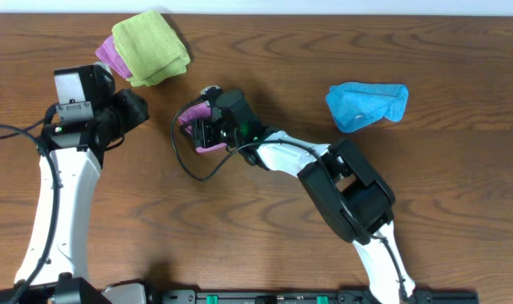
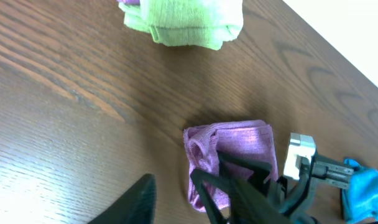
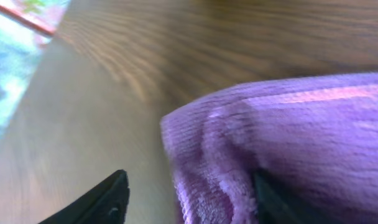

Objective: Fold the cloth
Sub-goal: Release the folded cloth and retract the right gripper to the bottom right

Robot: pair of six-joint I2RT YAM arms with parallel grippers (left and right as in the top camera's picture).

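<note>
lying on the wide brown wooden table [image 1: 459, 51], a lime-green folded cloth [image 1: 149, 46] is sitting toward the far left corner, covering most of a pinkish-purple cloth [image 1: 110, 53] that is poking out from under it. a bright blue cloth [image 1: 368, 105] is resting crumpled toward the right, well apart from the rest. a black cable [image 1: 196, 177] is looping over the wood near the middle. the cloth [image 2: 245, 140], lilac-purple and gathered into a small folded bundle, is lying near the table's centre, between the green and blue ones, and from above it is being largely hidden by the right arm [image 1: 341, 186], which is reaching in from the near edge and bending leftward. the right gripper [image 1: 204, 128] is sitting low over the bundle, its fingers spread, one sinking against the pile, the other standing clear on bare wood. the left arm [image 1: 58, 194] is rising along the left side, with the left gripper [image 1: 134, 110] hanging near the green cloth, touching nothing, fingers parted.
</note>
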